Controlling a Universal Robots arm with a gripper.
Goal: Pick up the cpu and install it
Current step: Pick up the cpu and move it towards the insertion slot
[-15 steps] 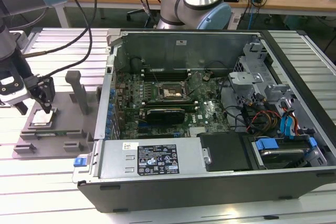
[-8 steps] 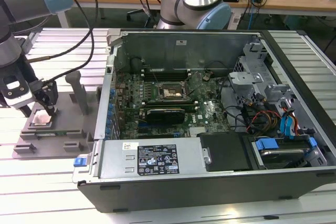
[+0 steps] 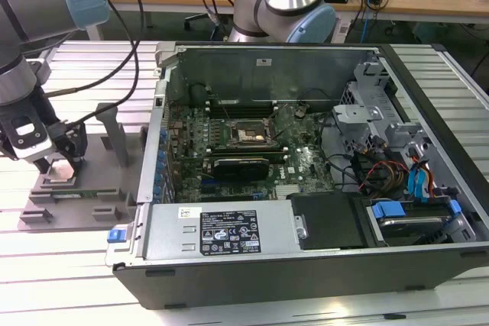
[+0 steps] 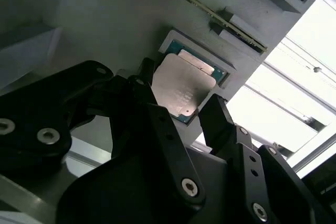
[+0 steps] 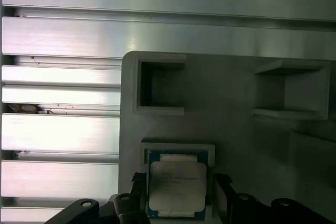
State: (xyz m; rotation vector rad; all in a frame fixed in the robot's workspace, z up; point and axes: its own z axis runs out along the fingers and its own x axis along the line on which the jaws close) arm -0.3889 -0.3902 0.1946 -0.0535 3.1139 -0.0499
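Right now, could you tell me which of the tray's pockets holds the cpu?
The pocket that the open claw straddles: the cpu lies flat in it. The other pockets are not all empty.

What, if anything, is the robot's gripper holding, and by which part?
Nothing is held. The black gripper stands open astride the silvery square cpu, which lies in the grey plastic tray.
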